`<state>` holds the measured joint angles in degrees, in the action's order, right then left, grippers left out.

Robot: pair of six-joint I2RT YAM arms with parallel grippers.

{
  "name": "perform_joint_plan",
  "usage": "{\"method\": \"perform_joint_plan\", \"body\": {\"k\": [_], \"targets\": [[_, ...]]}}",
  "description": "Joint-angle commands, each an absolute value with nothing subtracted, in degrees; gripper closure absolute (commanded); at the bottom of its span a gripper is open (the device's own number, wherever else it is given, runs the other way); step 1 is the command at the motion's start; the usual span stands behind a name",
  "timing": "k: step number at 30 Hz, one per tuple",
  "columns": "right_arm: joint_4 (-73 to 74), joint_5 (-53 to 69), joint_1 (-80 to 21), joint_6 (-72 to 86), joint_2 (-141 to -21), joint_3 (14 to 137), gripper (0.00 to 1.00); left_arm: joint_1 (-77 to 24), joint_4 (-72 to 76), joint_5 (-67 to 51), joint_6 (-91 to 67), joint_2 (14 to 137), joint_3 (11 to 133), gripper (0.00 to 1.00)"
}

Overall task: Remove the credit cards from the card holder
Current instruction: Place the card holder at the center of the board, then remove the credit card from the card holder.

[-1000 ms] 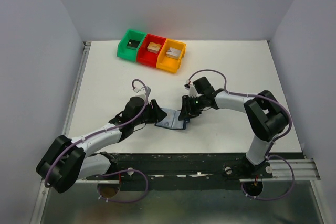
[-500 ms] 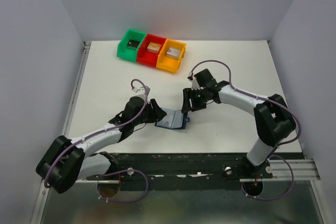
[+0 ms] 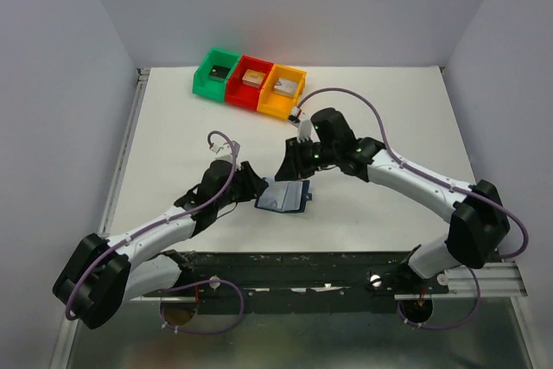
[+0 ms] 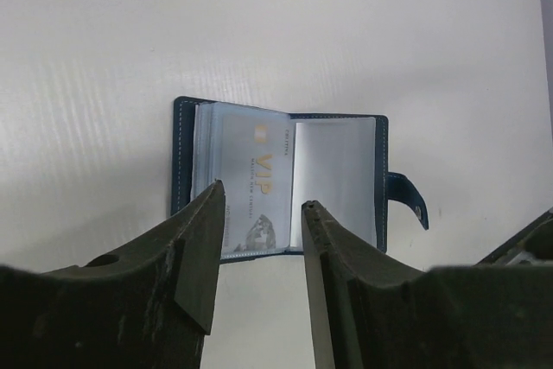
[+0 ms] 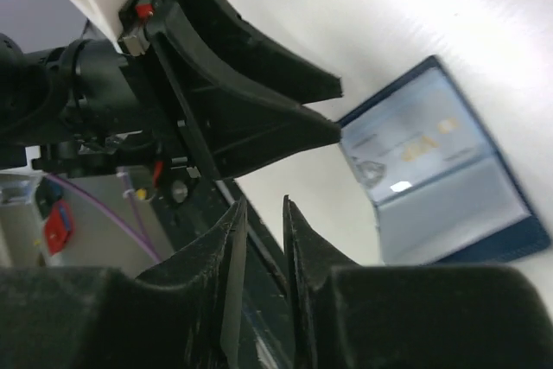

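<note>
The dark navy card holder lies open on the table, its strap tab sticking out to the right. One silver-grey credit card marked VIP sits in the left clear pocket; the right pocket looks blank. My left gripper is open just above the holder's left edge, with nothing between its fingers. My right gripper hangs above the holder's far left side, jaws a narrow gap apart and empty. The holder and the left gripper's black fingers show in the right wrist view.
Green, red and orange bins stand in a row at the back, each with a small block inside. The arms' base rail runs along the near edge. Grey walls close off both sides.
My right gripper has lifted off the holder and swung back and to the left, widening then narrowing its jaws. The holder now lies flatter and more open. The left gripper has hardly moved.
</note>
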<state>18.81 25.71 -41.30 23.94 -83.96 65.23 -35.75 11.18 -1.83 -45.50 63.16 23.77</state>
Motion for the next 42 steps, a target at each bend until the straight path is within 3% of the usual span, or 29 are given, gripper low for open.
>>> {"method": "perform_joint_plan", "body": {"k": [1,9,23,42], "targets": [[9.95,32.08,-42.63,31.80,-91.13,63.11,0.72,-35.77,5.02,5.79,-47.46,58.98,23.65,0.52],[11.51,29.35,-41.14,29.62,-99.05,59.95,0.73,-35.68,5.97,4.05,-46.85,58.62,23.29,0.54],[15.55,26.81,-35.77,21.36,-104.15,58.97,0.70,-35.77,13.36,-6.24,-44.65,66.35,25.66,0.39],[19.70,23.37,-31.55,18.54,-105.04,63.47,0.66,-35.77,11.43,-5.46,-44.83,67.94,26.54,0.39]]}}
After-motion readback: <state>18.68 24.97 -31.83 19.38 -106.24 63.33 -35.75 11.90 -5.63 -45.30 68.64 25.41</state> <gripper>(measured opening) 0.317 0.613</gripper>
